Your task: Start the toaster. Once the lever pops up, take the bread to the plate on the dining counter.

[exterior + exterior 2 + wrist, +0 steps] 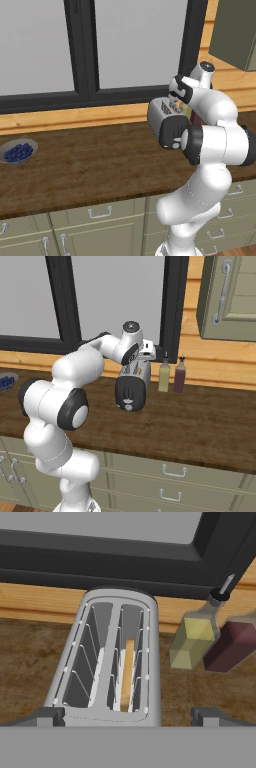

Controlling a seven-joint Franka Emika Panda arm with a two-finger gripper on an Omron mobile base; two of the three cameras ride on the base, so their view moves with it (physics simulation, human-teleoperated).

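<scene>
Toaster (112, 662) stands near the worktop's back edge, beside two bottles (210, 642), the bread (127, 674) sunk in its right slot. Gripper (127, 716) hovers above it, fingers spread wide, empty. Best approach: wait above the toaster for the lever to pop up, then grip the bread.
</scene>
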